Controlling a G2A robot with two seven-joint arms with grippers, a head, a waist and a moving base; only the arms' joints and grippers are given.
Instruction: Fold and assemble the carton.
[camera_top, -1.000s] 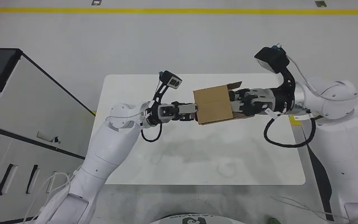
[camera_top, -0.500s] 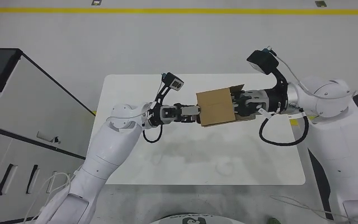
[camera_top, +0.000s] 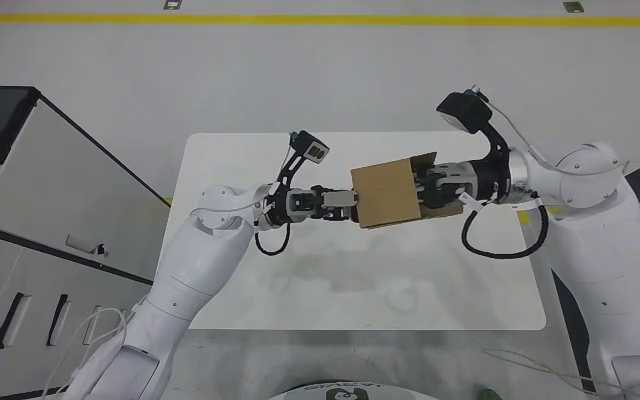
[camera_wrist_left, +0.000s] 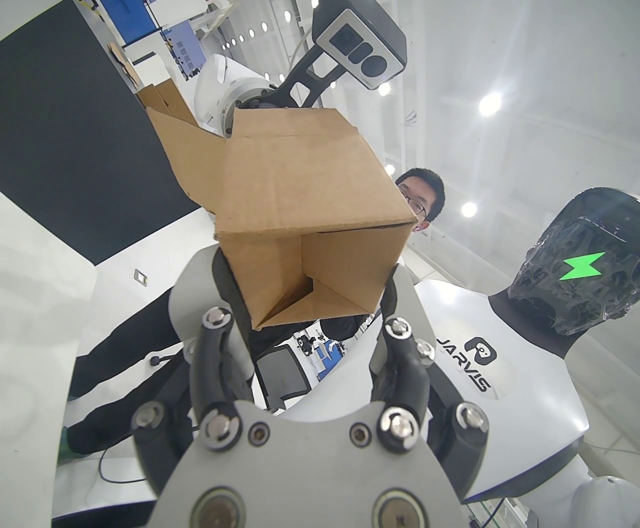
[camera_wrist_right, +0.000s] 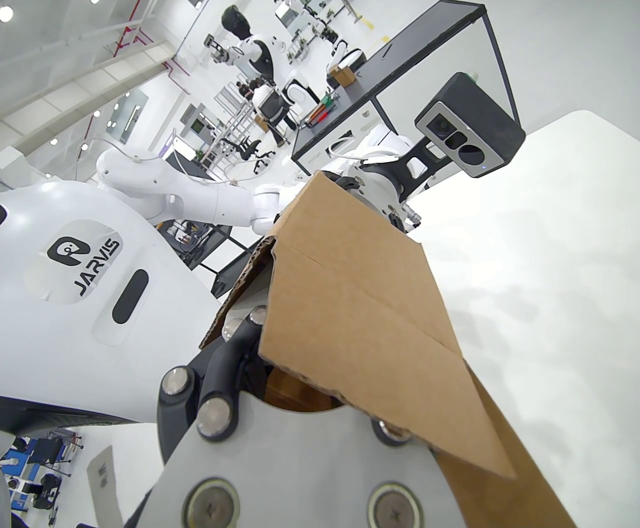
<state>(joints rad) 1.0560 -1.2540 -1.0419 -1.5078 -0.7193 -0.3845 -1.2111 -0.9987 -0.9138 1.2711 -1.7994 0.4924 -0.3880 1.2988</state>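
Our left gripper (camera_wrist_left: 309, 282) is part open around the carton (camera_top: 385, 195) at its left end; whether our right gripper (camera_top: 432, 190) grasps it we cannot tell

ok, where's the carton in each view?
Top view: carton centre, between left claw and right claw.
Left wrist view: carton centred, near end between the left claw's fingers.
Right wrist view: carton close up, over the right claw.
Shared landmark: open flaps at the right claw's end.

The left gripper (camera_top: 349, 201) and right gripper (camera_top: 428, 190) block the carton (camera_top: 385, 195) at both ends; open room lies beside the carton, over the table (camera_top: 330, 290).
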